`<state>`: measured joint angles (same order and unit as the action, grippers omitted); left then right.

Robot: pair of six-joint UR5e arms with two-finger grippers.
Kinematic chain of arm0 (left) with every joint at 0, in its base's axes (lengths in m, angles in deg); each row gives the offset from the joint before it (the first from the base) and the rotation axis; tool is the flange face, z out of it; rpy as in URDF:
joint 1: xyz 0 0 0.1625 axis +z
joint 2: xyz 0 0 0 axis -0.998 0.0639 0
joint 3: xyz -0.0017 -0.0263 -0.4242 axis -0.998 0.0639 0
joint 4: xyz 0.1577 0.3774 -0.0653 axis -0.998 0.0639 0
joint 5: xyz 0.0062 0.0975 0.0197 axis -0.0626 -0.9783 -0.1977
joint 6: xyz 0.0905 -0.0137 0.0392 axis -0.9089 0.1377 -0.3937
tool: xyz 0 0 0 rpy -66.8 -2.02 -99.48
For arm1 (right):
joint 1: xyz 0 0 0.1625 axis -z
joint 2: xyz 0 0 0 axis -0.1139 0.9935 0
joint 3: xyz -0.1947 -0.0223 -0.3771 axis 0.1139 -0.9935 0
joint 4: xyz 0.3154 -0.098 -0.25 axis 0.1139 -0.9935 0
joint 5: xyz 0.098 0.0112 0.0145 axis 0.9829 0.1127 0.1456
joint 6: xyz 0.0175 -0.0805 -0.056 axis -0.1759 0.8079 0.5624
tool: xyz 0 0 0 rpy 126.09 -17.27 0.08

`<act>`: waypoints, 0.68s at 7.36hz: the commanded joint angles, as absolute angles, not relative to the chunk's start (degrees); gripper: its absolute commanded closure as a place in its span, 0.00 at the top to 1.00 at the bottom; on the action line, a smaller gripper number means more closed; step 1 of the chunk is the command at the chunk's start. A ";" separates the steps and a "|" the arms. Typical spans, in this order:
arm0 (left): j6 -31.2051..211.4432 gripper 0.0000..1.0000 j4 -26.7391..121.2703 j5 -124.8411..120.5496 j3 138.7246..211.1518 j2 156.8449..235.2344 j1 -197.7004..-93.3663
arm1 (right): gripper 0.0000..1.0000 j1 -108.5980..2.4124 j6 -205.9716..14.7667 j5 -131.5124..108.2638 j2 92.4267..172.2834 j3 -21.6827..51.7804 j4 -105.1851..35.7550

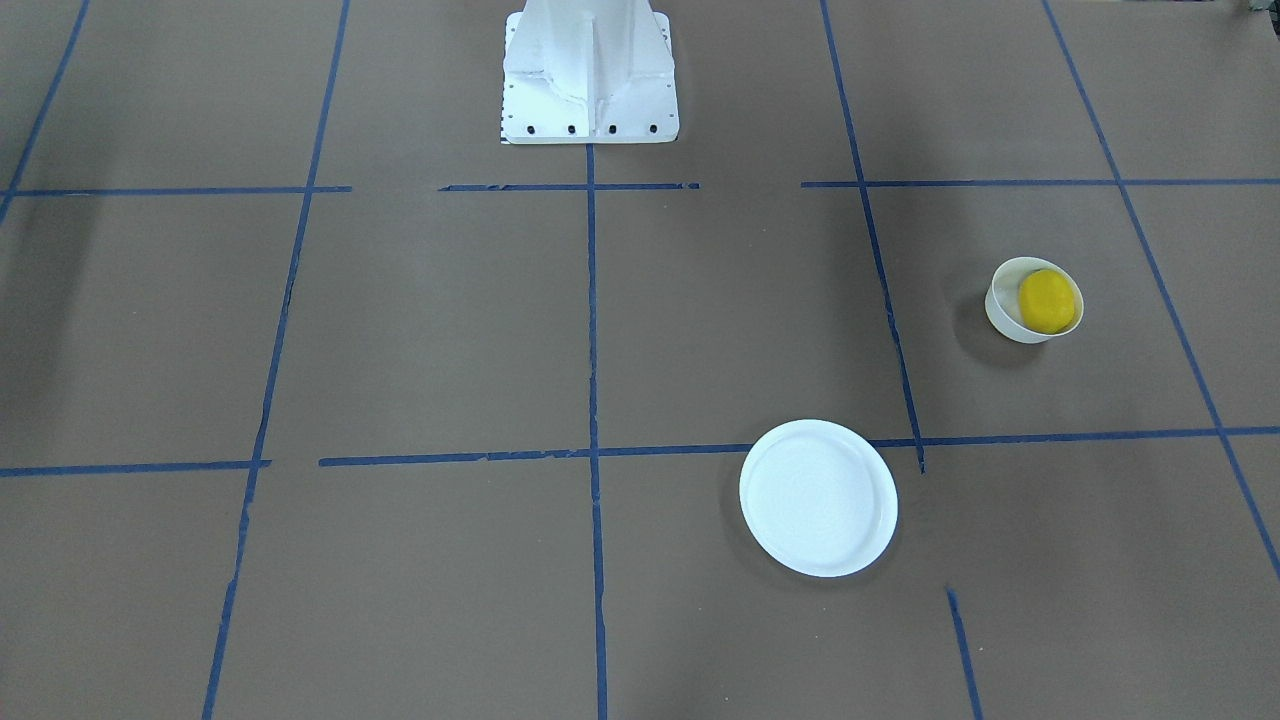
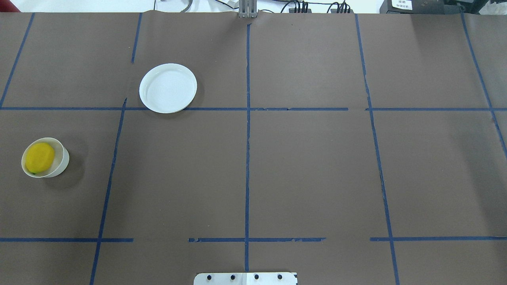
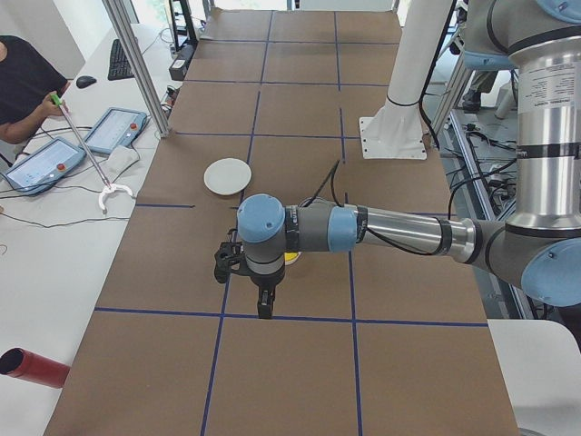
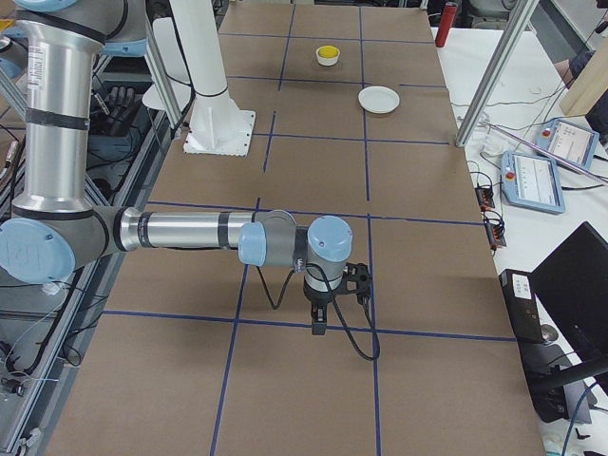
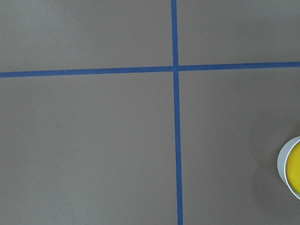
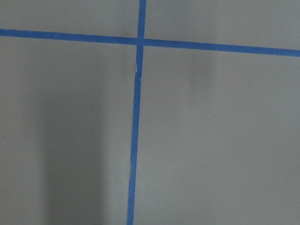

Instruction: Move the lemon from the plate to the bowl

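The yellow lemon lies inside the small off-white bowl on the robot's left side of the table; they also show in the overhead view, lemon in bowl, and at the left wrist view's right edge. The flat white plate is empty, farther from the robot. My left gripper hangs over the table close to the bowl. My right gripper hangs over the table's other end. I cannot tell whether either is open or shut.
Blue tape lines grid the brown table cover. The white robot pedestal stands at the robot's edge. Metal frame posts, tablets and an operator are on the far side.
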<state>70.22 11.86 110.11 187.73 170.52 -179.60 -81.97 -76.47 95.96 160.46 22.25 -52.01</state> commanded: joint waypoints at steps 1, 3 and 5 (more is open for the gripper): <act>70.03 1.00 11.93 110.18 187.16 170.73 -179.59 | 1.00 -81.97 -76.46 95.96 160.46 22.25 -52.01; 70.03 1.00 9.58 110.09 187.24 170.29 -179.50 | 1.00 -81.97 -76.46 95.96 160.46 22.25 -52.01; 69.85 1.00 7.01 110.18 187.76 170.74 -179.50 | 1.00 -81.97 -76.46 95.96 160.46 22.25 -52.01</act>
<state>69.95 8.18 110.12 187.46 170.74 -179.52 -81.97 -76.46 95.96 160.46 22.25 -52.01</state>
